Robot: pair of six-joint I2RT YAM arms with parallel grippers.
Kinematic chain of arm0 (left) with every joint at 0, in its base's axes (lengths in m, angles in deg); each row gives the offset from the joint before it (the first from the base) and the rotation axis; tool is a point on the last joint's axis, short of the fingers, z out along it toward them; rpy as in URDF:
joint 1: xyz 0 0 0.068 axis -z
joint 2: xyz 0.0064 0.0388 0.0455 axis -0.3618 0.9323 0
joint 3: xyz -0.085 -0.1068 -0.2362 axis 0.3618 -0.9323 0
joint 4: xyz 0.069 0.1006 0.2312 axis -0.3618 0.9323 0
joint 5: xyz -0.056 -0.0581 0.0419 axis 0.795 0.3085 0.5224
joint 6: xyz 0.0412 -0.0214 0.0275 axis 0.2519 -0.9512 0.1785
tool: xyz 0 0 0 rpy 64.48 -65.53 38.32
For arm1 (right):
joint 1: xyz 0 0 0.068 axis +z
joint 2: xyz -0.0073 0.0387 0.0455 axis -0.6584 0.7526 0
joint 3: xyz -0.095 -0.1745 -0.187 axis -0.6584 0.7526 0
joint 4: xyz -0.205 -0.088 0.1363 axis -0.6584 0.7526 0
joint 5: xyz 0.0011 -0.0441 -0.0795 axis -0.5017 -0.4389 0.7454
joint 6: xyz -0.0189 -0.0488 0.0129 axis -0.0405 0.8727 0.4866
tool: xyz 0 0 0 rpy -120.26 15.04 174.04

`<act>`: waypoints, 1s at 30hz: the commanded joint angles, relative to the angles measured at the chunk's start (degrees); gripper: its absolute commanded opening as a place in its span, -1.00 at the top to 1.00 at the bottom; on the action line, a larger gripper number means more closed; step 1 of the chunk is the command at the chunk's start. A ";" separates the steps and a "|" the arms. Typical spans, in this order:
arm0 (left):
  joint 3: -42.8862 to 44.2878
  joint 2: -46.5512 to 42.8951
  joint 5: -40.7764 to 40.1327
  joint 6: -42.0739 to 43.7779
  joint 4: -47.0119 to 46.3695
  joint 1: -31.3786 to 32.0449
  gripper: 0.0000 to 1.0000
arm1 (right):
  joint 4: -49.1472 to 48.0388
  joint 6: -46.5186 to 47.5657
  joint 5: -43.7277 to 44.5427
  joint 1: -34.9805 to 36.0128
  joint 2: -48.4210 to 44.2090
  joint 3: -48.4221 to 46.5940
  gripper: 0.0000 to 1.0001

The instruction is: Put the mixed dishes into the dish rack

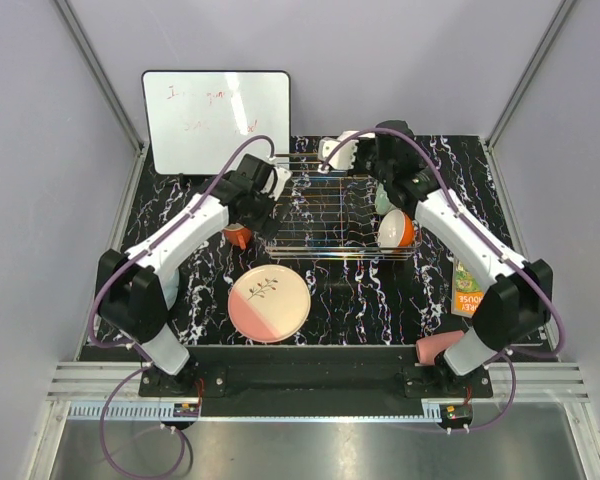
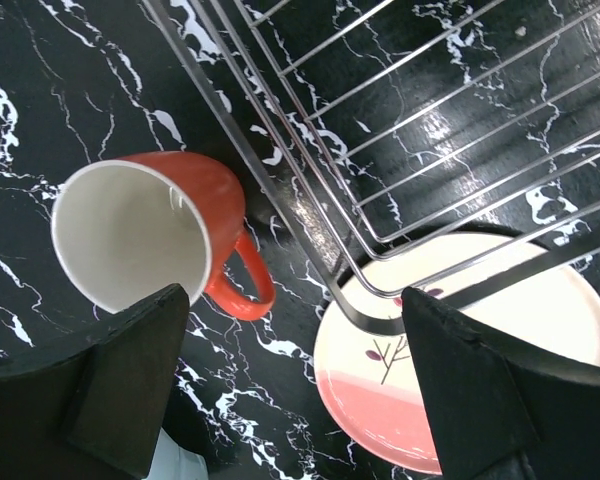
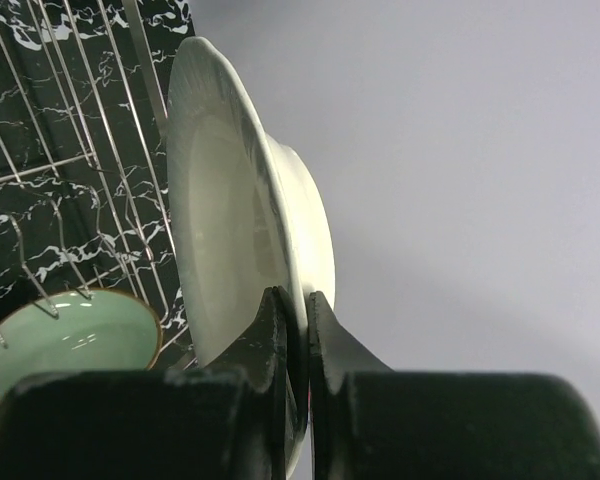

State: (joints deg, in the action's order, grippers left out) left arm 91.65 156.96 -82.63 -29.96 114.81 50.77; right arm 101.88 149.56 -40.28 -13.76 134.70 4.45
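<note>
The silver wire dish rack [image 1: 325, 215] stands mid-table. My right gripper [image 1: 348, 152] is shut on the rim of the white fluted-rim plate [image 3: 235, 220] and holds it on edge over the rack's far side [image 3: 70, 150]. The mint-green bowl [image 3: 65, 342] and a white bowl with an orange outside [image 1: 397, 230] sit at the rack's right end. My left gripper [image 2: 295, 390] is open and empty above the rack's near-left corner [image 2: 310, 240]. The orange mug [image 2: 150, 235] stands upright left of that corner. The pink-and-cream twig plate [image 2: 460, 350] lies flat in front of the rack. The pink cup [image 1: 435, 348] lies by the right arm's base.
A whiteboard [image 1: 217, 118] leans at the back left. An orange book [image 1: 468, 290] lies right of the rack. Grey walls close in both sides and the back.
</note>
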 commanded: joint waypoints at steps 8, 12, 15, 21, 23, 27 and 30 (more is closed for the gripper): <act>-0.55 1.34 0.14 2.61 -4.36 -2.84 -0.81 | -13.17 6.27 -2.65 -1.76 7.60 -8.74 1.00; -0.99 2.22 0.31 3.40 -5.24 -3.37 -0.81 | -13.17 6.09 -2.65 -2.19 9.27 -9.35 1.00; -0.99 3.01 0.66 3.58 -5.76 -3.72 -0.80 | -13.08 6.09 -4.05 -2.55 9.98 -9.09 1.00; -0.37 4.50 1.19 3.84 -6.38 -4.16 -0.80 | -15.80 5.57 -4.41 -3.33 10.33 -6.02 1.00; -0.29 4.77 1.19 3.84 -6.56 -4.16 -0.80 | -16.86 5.22 -4.59 -3.69 10.59 -4.79 1.00; -0.11 5.30 1.19 4.19 -6.82 -4.42 -0.80 | -17.82 3.55 -4.94 -4.30 11.03 -3.47 1.00; 0.24 5.82 1.28 4.28 -6.82 -4.51 -0.80 | -18.26 2.67 -5.03 -4.92 11.38 -1.98 1.00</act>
State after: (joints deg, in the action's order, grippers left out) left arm 90.85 162.36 -82.28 -26.55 110.59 46.68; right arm 94.27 152.43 -44.98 -17.59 147.14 2.24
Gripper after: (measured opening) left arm 0.907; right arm 0.069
